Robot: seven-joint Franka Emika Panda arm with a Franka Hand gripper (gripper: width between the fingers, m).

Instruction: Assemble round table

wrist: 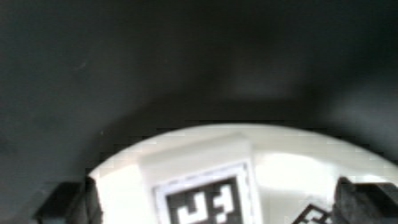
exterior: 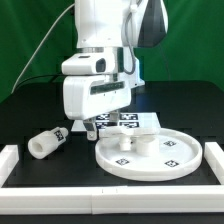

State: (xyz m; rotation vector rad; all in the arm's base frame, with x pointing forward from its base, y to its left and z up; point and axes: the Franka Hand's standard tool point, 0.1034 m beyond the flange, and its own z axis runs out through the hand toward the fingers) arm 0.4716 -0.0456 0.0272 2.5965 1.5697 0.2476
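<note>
The large rimmed round disc (exterior: 150,152) lies flat on the table at the exterior view's right, with tags on top. The short thick leg (exterior: 45,143) lies on its side at the exterior view's left. My gripper (exterior: 90,127) hangs low over the table between them, just off the disc's left edge. In the wrist view the dark fingers (wrist: 71,205) stand wide apart, and my gripper (wrist: 217,208) has a white rounded tagged part (wrist: 205,175) between them. I cannot tell whether the fingers touch it.
The marker board (exterior: 130,119) lies just behind the gripper. Low white walls stand at the exterior view's left (exterior: 10,160) and right (exterior: 214,165) and along the front edge. A green curtain hangs behind.
</note>
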